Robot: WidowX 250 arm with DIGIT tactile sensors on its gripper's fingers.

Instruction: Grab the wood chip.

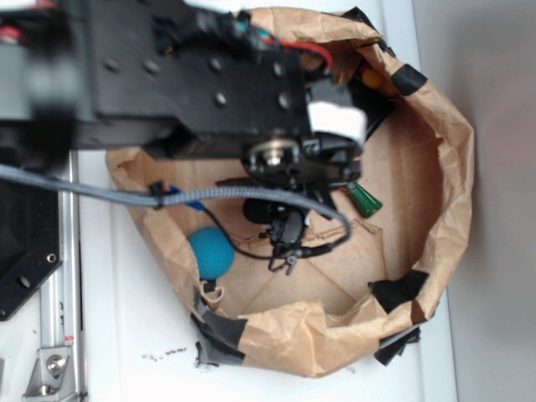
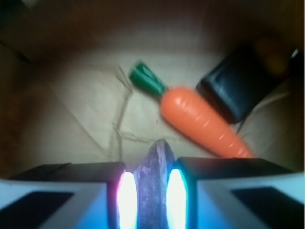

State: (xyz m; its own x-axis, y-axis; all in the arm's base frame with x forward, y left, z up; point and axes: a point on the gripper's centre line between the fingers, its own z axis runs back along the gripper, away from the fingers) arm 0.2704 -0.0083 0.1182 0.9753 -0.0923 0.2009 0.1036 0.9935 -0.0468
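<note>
While the exterior view hides most of the grasp behind the arm, the wrist view shows it plainly: the claw [image 2: 151, 191] has its two fingers [image 2: 127, 200] drawn in against the wood chip [image 2: 153, 176], which stands between them with its ragged pointed tip poking out ahead. The claw is thus closed on the chip, pads touching either flat side.

Beyond the tip lies the orange toy carrot [image 2: 202, 121], green stem toward the left, with the black block [image 2: 240, 88] just behind it, both on the brown paper floor of the paper bag [image 1: 444, 167]. A blue ball [image 1: 210, 252] rests near the bag's left wall in the exterior view, well apart from the claw [image 1: 289, 239].

By my judgement the step in hand is the grip itself, already made or just being secured. Whether the chip is off the floor I cannot tell. The next move calls for a straight lift with the grip kept firm, since the sliver is thin and could slip or twist, and the bag's crumpled walls leave little room sideways.
</note>
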